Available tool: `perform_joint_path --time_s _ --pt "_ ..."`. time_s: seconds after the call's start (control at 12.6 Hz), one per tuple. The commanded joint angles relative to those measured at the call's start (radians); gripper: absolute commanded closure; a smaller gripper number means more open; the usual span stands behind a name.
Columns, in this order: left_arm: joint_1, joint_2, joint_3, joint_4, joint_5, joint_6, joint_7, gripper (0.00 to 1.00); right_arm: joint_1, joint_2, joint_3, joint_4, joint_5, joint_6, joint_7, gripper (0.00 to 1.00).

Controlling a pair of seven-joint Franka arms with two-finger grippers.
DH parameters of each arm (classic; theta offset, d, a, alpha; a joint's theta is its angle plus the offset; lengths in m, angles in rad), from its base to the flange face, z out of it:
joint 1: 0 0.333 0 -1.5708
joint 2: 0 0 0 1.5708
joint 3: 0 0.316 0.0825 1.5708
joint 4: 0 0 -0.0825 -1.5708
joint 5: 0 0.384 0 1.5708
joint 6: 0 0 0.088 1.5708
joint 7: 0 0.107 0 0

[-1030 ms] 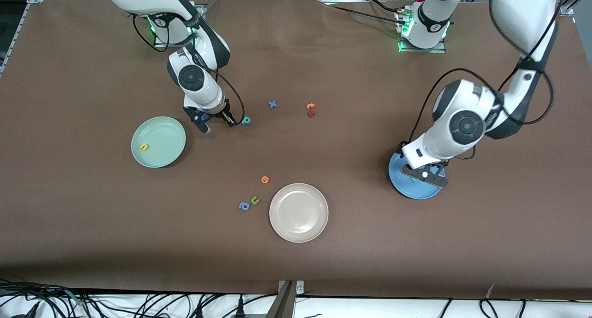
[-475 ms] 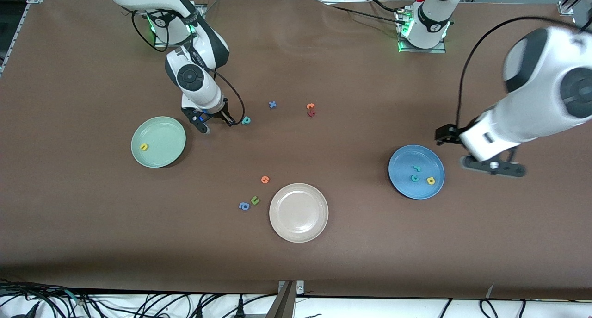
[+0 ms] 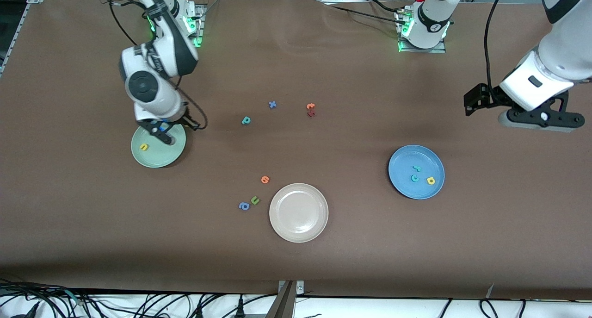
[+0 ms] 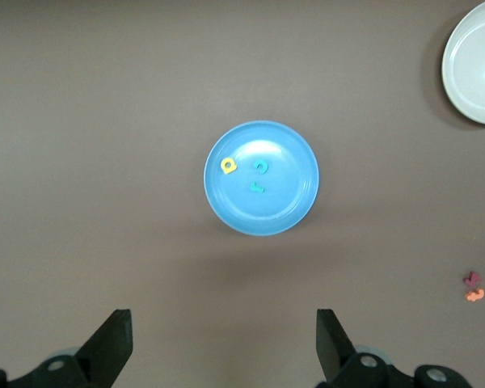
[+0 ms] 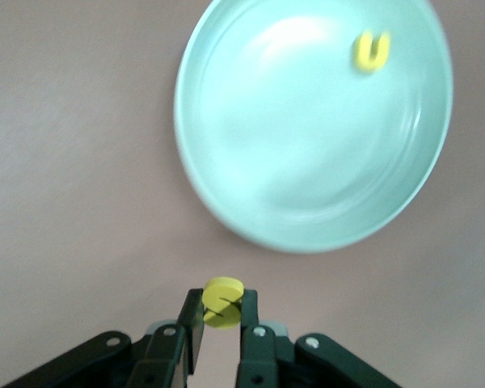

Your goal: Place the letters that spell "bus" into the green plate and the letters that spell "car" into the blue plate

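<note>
My right gripper (image 5: pixel 221 309) is shut on a yellow "s" (image 5: pixel 223 301). It hangs over the rim of the green plate (image 3: pixel 155 157), on the side toward the robots' bases. A yellow "u" (image 3: pixel 144 147) lies in that plate. The teal "b" (image 3: pixel 246 120) lies on the table, toward the middle from the green plate. The blue plate (image 3: pixel 401 164) holds the teal "r" (image 3: pixel 416 168), teal "c" (image 3: pixel 415 178) and yellow "a" (image 3: pixel 430 180). My left gripper (image 3: pixel 539 119) is open and empty, raised over bare table beside the blue plate at the left arm's end.
A beige-white plate (image 3: pixel 299 212) sits near the front camera. Beside it lie an orange letter (image 3: pixel 265 179), an olive "u" (image 3: pixel 255 200) and a blue "a" (image 3: pixel 243 206). A blue "x" (image 3: pixel 273 104) and orange and red letters (image 3: pixel 311 109) lie mid-table.
My right gripper swung from beside the teal "b" over to the green plate's rim. My left gripper lifted off the blue plate and moved toward its end of the table.
</note>
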Motion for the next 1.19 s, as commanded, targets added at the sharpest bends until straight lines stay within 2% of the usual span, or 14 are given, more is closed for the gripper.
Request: perform_joint_path --time_s 0.0,0.16,0.32,0.48,0.55,0.63,0.87,1.11 --pt "0.001 -0.045 0.026 -0.067 -0.024 0.029 0.025 0.00 -0.002 0.040 -0.090 0.003 -0.008 0.033 -0.211 0.95" --pt "0.040 -0.061 -0.002 -0.076 -0.030 0.029 0.025 0.00 -0.002 0.087 -0.137 0.001 -0.008 0.096 -0.295 0.94" --pt "0.063 -0.087 -0.016 -0.093 -0.032 0.024 0.023 0.00 -0.003 0.119 -0.144 0.000 -0.008 0.144 -0.315 0.92" --pt "0.056 -0.081 -0.020 -0.084 -0.032 0.011 0.019 0.00 -0.003 0.135 -0.157 0.001 -0.008 0.164 -0.339 0.75" --pt "0.054 -0.062 -0.021 -0.053 -0.030 -0.003 0.019 0.00 -0.003 0.133 -0.158 0.001 -0.008 0.164 -0.339 0.41" --pt "0.054 -0.044 -0.021 -0.036 -0.030 -0.009 0.017 0.00 -0.003 0.126 -0.158 0.001 -0.007 0.164 -0.338 0.01" --pt "0.053 -0.042 -0.020 -0.030 -0.026 -0.018 0.016 0.00 0.003 0.077 -0.142 0.003 0.001 0.118 -0.289 0.01" --pt "0.060 -0.041 -0.018 -0.025 -0.029 -0.018 0.025 0.00 0.004 0.018 0.000 0.007 0.006 0.031 -0.058 0.01"
